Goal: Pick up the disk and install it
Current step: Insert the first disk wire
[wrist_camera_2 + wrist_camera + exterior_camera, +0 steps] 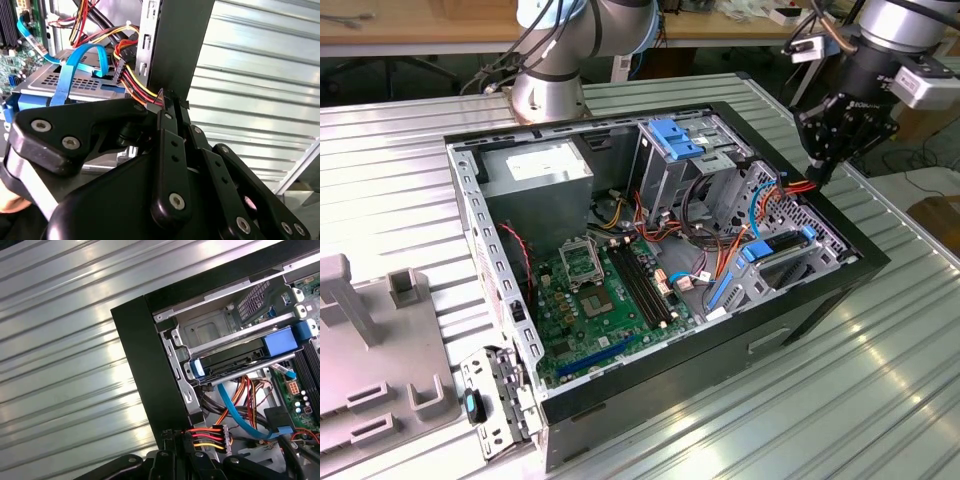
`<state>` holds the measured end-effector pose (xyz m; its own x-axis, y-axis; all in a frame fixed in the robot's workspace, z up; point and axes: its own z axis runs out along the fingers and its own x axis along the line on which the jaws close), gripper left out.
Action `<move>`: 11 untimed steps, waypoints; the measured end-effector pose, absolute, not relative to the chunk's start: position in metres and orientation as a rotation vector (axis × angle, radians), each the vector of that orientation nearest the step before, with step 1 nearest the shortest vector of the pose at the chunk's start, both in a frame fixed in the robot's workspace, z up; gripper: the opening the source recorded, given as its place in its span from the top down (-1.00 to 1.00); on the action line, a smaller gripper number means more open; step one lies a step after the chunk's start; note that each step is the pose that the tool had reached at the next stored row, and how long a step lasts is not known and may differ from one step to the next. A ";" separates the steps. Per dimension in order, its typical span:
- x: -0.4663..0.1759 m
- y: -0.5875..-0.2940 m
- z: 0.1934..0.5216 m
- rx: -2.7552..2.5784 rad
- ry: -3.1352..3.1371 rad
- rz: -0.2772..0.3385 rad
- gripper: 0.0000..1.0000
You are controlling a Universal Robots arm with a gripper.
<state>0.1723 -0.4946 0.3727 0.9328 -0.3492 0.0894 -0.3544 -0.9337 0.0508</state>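
Note:
The disk (778, 252) sits in the drive cage at the case's corner nearest the exterior view's right, dark and flat, framed by its light-blue rail bracket. The first wrist view shows the disk (234, 359) slotted between the cage's metal walls, with blue tabs at both ends. My gripper (823, 172) hovers above the case's black side wall, just beyond that cage, apart from the disk. Its black fingers (171, 115) are nearly shut, with a power cable between them. In both wrist views the fingertips grip this cable by its power plug (212, 437) with red, yellow and black wires.
The open black computer case (820, 300) lies on a ribbed metal table (400, 150). Inside are the green motherboard (590, 300), a grey power-supply box (535, 170), a second drive cage with a blue latch (675, 135) and loose blue and orange cables (760, 215). A second arm's base (548, 90) stands behind.

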 end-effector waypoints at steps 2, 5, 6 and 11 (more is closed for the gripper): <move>0.172 -0.495 0.373 3.013 -0.599 0.120 0.67; 0.172 -0.495 0.373 2.992 -0.687 0.117 0.67; 0.172 -0.495 0.373 2.987 -0.706 0.116 0.67; 0.171 -0.495 0.373 2.951 -0.834 0.107 0.67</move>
